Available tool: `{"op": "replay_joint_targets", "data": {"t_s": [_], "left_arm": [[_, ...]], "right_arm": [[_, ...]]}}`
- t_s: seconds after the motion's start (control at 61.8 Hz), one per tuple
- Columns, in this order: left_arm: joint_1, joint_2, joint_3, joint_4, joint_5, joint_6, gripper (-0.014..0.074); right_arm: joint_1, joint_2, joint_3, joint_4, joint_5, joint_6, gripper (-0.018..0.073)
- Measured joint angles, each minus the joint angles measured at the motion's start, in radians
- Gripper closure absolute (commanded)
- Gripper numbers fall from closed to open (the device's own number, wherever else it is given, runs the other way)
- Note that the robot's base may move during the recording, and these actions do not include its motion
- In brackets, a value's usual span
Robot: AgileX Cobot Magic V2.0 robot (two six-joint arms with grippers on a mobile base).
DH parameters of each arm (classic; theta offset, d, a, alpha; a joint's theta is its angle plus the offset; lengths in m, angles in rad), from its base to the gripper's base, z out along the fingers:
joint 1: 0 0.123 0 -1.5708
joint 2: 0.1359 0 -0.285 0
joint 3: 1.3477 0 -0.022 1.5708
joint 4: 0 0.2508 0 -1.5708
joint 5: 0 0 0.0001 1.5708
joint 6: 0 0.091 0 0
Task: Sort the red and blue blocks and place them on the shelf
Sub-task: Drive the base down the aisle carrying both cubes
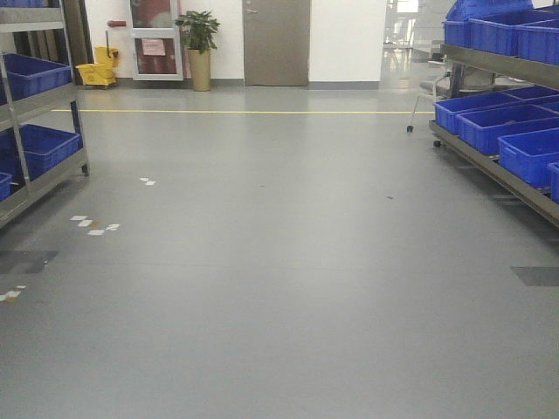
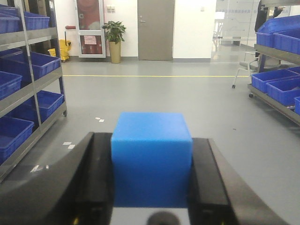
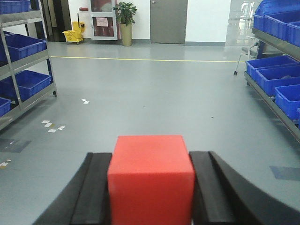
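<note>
My left gripper point(image 2: 151, 154) is shut on the blue block point(image 2: 151, 157), its black fingers pressed on both sides. My right gripper point(image 3: 150, 173) is shut on the red block point(image 3: 151, 176) the same way. Both blocks are held above the grey floor, facing down an aisle. Steel shelves stand on both sides: one on the left point(image 1: 44, 96) point(image 2: 35, 84) point(image 3: 28, 58) and one on the right point(image 1: 498, 65) point(image 2: 276, 54) point(image 3: 276, 101), both holding blue bins. Neither gripper shows in the front view.
Blue bins point(image 1: 35, 74) fill the left shelf and blue bins point(image 1: 489, 122) the right one. Wide grey floor point(image 1: 279, 262) lies between, with white scraps point(image 1: 92, 225). At the far wall stand a potted plant point(image 1: 199, 48), a yellow mop bucket point(image 1: 99, 68) and a door point(image 1: 276, 42).
</note>
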Motion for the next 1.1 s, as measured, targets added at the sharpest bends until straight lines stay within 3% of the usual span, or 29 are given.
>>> {"op": "replay_joint_targets", "data": {"t_s": [1.101], "left_arm": [[0.000, 0.000, 0.000, 0.000, 0.001, 0.000, 0.0471]], "right_arm": [[0.000, 0.000, 0.000, 0.000, 0.000, 0.000, 0.0510]]}}
